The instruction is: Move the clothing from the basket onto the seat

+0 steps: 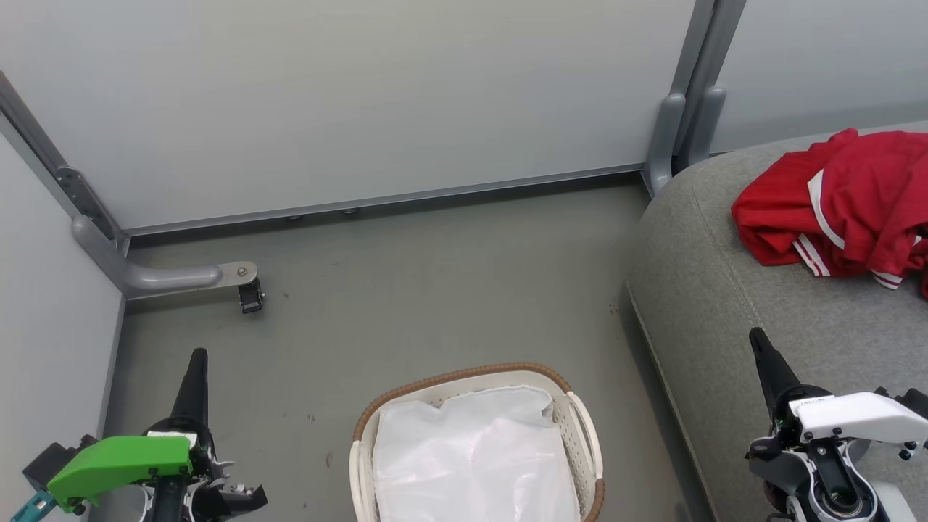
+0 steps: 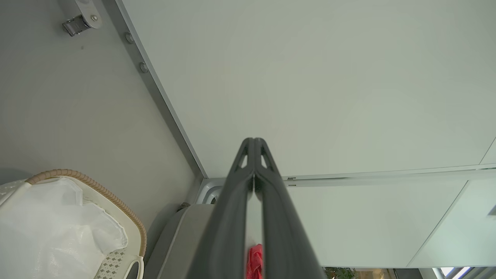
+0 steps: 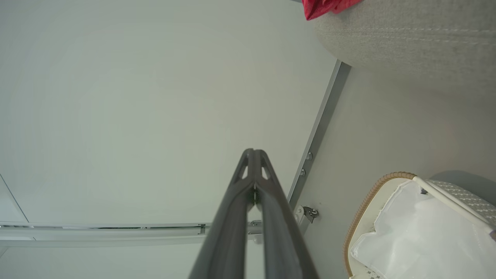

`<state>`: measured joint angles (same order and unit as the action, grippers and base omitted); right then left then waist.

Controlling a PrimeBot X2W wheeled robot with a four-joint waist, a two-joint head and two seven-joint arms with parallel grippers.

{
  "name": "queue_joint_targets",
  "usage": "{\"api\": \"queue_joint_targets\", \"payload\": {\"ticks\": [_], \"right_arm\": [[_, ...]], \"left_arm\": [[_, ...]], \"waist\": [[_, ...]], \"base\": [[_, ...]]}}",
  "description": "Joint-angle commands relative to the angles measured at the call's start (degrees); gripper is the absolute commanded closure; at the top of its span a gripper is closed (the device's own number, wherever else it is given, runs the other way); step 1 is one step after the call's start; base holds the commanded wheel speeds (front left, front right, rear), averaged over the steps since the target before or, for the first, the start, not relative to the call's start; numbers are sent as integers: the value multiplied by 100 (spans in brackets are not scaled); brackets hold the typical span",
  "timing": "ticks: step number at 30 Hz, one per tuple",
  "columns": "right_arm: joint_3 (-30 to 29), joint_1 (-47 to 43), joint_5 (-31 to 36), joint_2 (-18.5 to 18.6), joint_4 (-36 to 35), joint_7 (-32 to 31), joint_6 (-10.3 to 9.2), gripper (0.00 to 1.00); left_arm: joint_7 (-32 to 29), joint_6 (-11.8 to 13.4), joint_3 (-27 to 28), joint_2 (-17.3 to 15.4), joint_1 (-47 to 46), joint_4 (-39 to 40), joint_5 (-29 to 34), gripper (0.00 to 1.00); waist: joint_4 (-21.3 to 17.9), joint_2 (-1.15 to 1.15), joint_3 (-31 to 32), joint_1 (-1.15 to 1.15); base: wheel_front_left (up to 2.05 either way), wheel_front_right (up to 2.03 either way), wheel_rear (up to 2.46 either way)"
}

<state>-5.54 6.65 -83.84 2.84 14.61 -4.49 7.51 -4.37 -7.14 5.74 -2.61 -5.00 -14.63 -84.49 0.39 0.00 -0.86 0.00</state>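
Observation:
The red clothing (image 1: pixel 848 203) with white stripe trim lies bunched on the grey seat (image 1: pixel 725 290) at the right; a bit of the clothing (image 3: pixel 329 6) shows at the top of the right wrist view. The white basket (image 1: pixel 580 420) with its brown rim stands on the floor at bottom centre, holding its white liner (image 1: pixel 471 457). My left gripper (image 1: pixel 197 359) is shut at the lower left, left of the basket, with nothing in it. My right gripper (image 1: pixel 760 339) is shut over the seat's front part, holding nothing. Both wrist views show the fingertips pressed together (image 2: pixel 254 141) (image 3: pixel 254 152).
Pale partition walls close the back and left, with a metal foot and caster (image 1: pixel 250 296) on the grey floor at the left and another post (image 1: pixel 681 130) beside the seat. Bare floor (image 1: pixel 435 290) lies between the basket and the back wall.

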Motion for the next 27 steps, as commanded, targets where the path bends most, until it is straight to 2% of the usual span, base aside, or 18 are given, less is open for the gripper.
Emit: {"api": "queue_joint_targets", "payload": {"ticks": [1, 19, 27], "right_arm": [[-34, -50, -126, 17, -37, -32, -3, 100], [-112, -72, -832, 10, -70, -222, -2, 100], [-114, -74, -866, 9, -70, -221, -2, 100]], "left_arm": [[-40, -40, 36, -42, -123, 43, -121, 100], [-219, -50, 89, -45, -162, 66, -785, 100], [-239, -51, 91, -46, -156, 63, -800, 100]], "waist": [[-3, 0, 5, 0], [-36, 0, 63, 0], [-39, 0, 68, 0]], "base": [[0, 0, 0], [0, 0, 0], [0, 0, 0]]}}
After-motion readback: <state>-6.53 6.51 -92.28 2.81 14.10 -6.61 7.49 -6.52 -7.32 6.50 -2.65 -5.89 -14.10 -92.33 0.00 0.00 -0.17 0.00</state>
